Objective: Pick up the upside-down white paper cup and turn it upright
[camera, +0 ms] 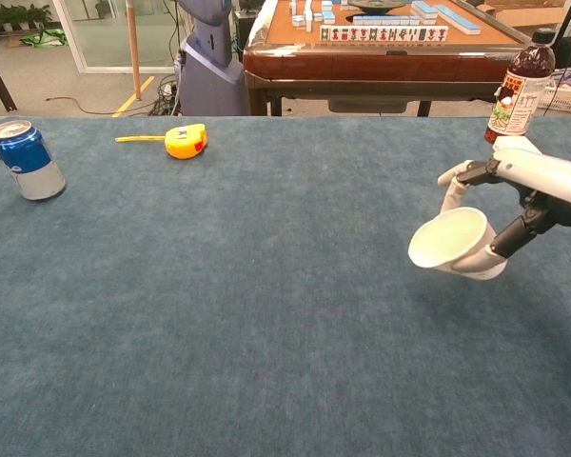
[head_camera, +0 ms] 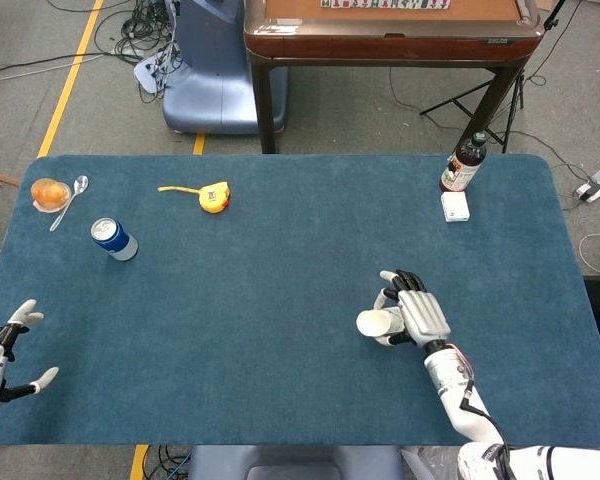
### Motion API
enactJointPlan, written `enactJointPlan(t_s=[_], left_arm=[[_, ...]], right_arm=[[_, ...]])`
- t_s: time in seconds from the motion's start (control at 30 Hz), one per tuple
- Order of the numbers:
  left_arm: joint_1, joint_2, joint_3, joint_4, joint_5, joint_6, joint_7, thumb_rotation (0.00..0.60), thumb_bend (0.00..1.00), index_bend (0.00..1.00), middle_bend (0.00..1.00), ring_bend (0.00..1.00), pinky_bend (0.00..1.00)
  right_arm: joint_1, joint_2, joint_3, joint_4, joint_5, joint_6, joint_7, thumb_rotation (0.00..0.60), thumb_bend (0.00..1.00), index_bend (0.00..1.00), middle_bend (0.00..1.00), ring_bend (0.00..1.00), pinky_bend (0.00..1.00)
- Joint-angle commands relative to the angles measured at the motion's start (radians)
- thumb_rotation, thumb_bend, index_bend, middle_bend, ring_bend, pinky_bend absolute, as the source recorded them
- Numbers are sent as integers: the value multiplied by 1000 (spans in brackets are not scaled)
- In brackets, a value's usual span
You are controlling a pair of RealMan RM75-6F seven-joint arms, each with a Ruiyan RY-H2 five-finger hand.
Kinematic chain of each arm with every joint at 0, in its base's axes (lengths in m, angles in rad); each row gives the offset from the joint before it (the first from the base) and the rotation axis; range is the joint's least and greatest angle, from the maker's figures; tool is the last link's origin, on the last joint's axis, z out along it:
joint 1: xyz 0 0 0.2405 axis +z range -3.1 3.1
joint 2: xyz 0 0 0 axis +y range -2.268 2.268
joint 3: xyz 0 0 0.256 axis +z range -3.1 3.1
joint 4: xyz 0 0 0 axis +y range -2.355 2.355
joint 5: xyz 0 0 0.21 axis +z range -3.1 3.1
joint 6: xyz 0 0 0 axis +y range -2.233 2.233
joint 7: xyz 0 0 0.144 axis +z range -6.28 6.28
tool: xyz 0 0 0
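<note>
The white paper cup point(camera: 452, 244) is off the blue table, held in my right hand point(camera: 528, 195) at the right side. Its open mouth faces left and slightly up, toward the chest camera. In the head view the cup point(head_camera: 378, 323) sticks out to the left of the right hand point(head_camera: 420, 316), whose fingers wrap around it. My left hand point(head_camera: 2, 352) hovers at the table's near left edge, fingers apart and holding nothing.
A blue can point(head_camera: 113, 239), a yellow tape measure point(head_camera: 212, 196), a bread bun and a spoon point(head_camera: 70, 200) lie at the far left. A dark bottle point(head_camera: 464, 163) and small white box point(head_camera: 455, 207) stand at the far right. A mahjong table point(head_camera: 390, 30) stands behind.
</note>
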Motion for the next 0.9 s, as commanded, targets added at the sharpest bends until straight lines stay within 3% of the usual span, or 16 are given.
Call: enactJointPlan(t_s=[0.03,0.23,0.43,0.77,0.9], left_arm=[[-1,-1,1,0,-1,-4,2,600,138,70,244,297,534],[-4,-4,4,1,1,-10,8,600,138,70,244,297,534],[-5,-3,4,1,1,-11,4,600,138,70,244,297,534],[-6,-3,5,4,-1,-16,0,600,138,70,244,297,533],[-6,-3,6,4,0,-16,-1,600,138,70,244,297,534]], right_arm=[[-83,10,52,49,-106,-57,315,600,41,491,131,0,0],[-130,-43,66,149,-211,-52,571,600,25,492,140,0,0],[-148,-86,47,247,-269,-74,689,600,11,492,137,0,0],[-153,-117,28,329,-321,-111,753,600,0,487,113,0,0],[-151,-91,17,323,-327,-136,731,600,0,377,70,0,0]])
